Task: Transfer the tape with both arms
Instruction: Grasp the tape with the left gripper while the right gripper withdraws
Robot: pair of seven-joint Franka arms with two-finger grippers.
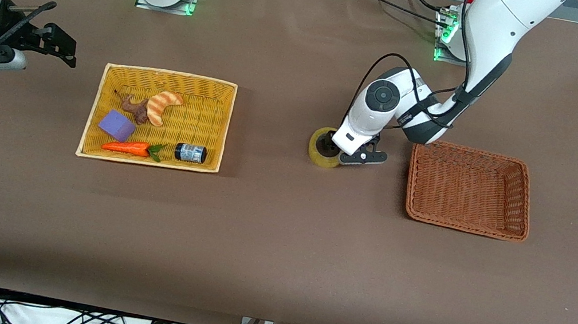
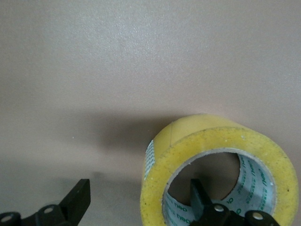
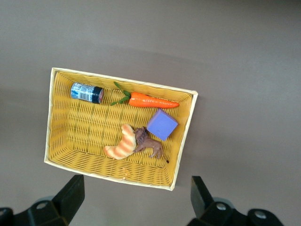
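We are lowering our left gripper [image 1: 338,153], fingers spread with one inside the yellowish ring-shaped tape roll [image 1: 324,147] lying on the brown table [image 1: 274,252] between the baskets, aiming to pinch its wall squarely, while our right gripper [image 3: 134,200] is waiting unclenched above the yellow wicker basket [image 3: 59,125].

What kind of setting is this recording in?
Likely a robotics lab bench: two bolted-down arms at a brown table, toy items in a yellow basket, tape under the left claw, and loose cabling along the table's edge.
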